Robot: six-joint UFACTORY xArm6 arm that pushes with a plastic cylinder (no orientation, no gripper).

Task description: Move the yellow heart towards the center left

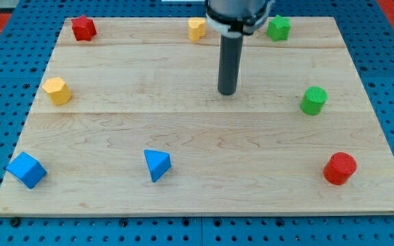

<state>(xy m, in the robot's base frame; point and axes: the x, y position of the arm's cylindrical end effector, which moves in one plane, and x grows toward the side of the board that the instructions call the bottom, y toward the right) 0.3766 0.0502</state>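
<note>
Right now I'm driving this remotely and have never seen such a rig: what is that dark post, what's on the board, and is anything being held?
The dark post is a straight rod at the end of a robot arm. There are no jaws, so nothing is held; it only pushes blocks by sliding my tip along the wooden board. There is one camera view, looking down at the board from its near edge.

My tip rests near the board's middle, touching no block. Along the view's top sit a red block, the yellow heart and a green block. The yellow heart lies up and slightly left of my tip. At the left is a yellow hexagonal block; at the right, a green cylinder. Along the bottom are a blue cube, a blue triangle and a red cylinder.
</note>
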